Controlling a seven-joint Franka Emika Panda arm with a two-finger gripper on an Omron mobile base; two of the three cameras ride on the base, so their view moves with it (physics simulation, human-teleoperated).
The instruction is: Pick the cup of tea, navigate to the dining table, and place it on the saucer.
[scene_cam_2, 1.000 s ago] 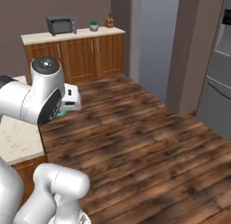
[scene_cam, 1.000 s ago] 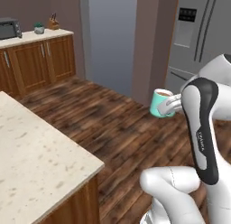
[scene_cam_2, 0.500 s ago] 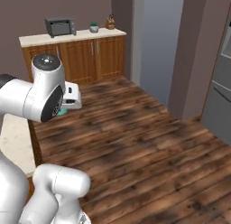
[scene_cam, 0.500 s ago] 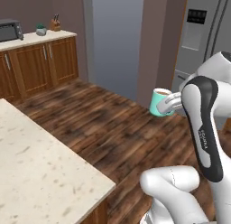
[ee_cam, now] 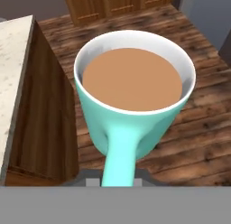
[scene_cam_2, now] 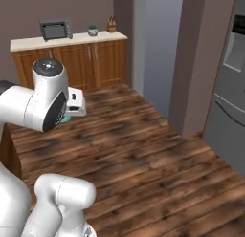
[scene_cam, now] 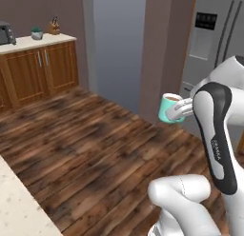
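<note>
Teal cup of tea (ee_cam: 134, 101) between jaws (upright).

Home kitchen, rendered. Evidence: stainless fridge (scene_cam: 217, 59) with a door display panel, right side of the left base view. Wooden base cabinets (scene_cam_2: 72, 64) against the far wall, pale counter (scene_cam_2: 28, 42) on top. On it: toaster oven (scene_cam_2: 55, 29), small potted plant (scene_cam_2: 93, 29), knife block (scene_cam_2: 111, 26). Dark wood plank floor (scene_cam_2: 153, 155) throughout. Speckled beige stone island top (scene_cam: 16, 209) with a wooden base at the lower left of the left base view; the hand view shows its edge too. Plain brownish walls, grey-blue doorway opening (scene_cam: 119, 44) between them. Mug of brown tea (ee_cam: 133, 83) fits the setting.
</note>
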